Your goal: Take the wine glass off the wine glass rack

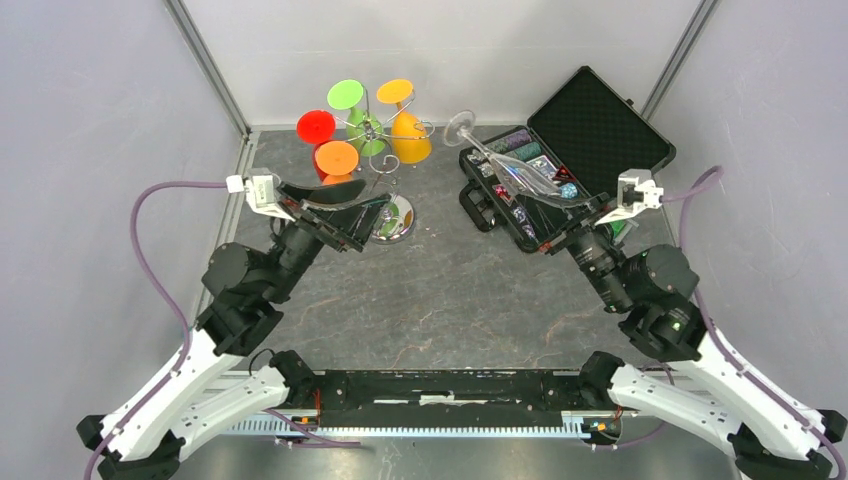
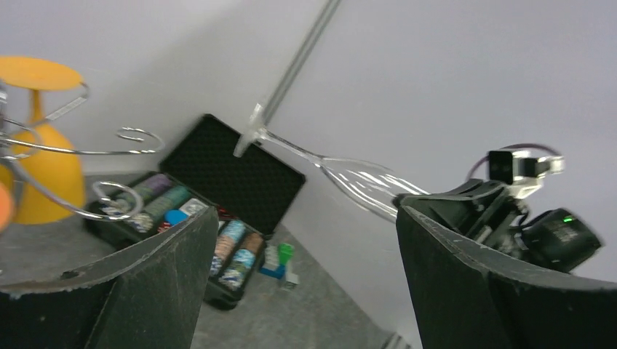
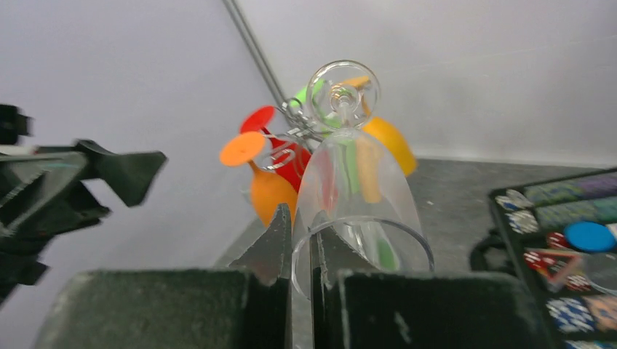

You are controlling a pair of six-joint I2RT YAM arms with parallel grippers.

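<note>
Bearing the rack (image 1: 378,135), marbled tabletop (image 1: 440,300), pale walls (image 1: 90,120)

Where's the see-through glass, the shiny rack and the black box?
Clear wine glass (image 1: 532,180), top view, its bowl.
Chrome wire wine glass rack (image 1: 398,222), top view, its round base.
Black plastic case (image 1: 598,125), top view, its open lid.

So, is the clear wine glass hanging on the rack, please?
No, the right gripper pinches the clear wine glass by its rim, away from the rack.
</note>
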